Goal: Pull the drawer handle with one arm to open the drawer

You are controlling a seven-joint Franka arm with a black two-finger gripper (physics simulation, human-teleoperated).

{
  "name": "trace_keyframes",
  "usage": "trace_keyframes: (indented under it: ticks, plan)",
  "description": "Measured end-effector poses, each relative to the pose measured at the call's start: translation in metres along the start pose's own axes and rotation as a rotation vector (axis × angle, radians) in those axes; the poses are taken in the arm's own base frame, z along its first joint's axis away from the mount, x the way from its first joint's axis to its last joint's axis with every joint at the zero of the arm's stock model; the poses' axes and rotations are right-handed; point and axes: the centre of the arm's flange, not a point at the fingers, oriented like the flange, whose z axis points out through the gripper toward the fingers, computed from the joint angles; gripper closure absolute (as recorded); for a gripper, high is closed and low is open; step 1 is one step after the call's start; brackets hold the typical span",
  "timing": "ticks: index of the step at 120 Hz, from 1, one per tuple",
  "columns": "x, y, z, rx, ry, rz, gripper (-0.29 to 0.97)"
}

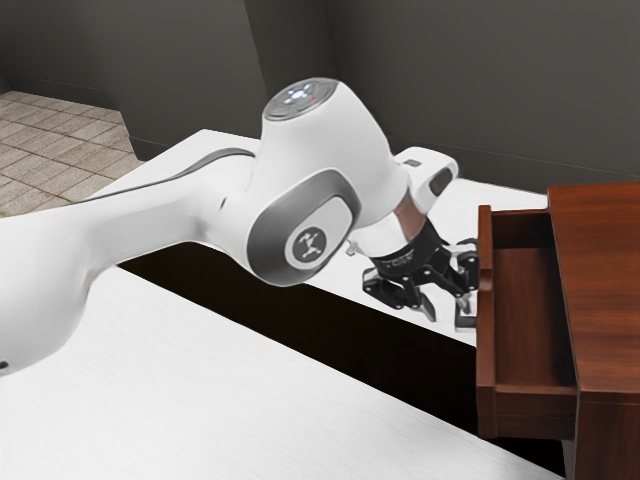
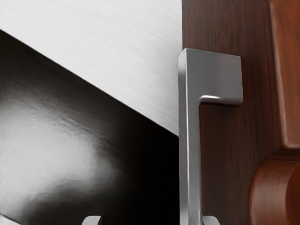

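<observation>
Straddling the handle (image 2: 190,140) (wrist view), the gripper (image 1: 450,305) gapes wide — drawer (image 1: 486,340) pulled out in exterior view.

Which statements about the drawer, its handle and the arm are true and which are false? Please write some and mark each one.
1. The drawer stands pulled out from the wooden cabinet. True.
2. Several objects lie inside the drawer. False: the part of its inside that shows is bare.
3. The handle is a silver metal bar on the dark wooden drawer front. True.
4. The end effector hovers high above the cabinet top. False: it is low, at the drawer front, by the handle.
</observation>
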Motion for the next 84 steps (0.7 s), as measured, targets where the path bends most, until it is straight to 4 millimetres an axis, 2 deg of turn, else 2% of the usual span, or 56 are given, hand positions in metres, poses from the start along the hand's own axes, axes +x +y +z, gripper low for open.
trace_keyframes:
  ticks: [84]
  plan:
    - [0.000,-0.021,-0.010,0.021,0.023,-0.008,0.47]
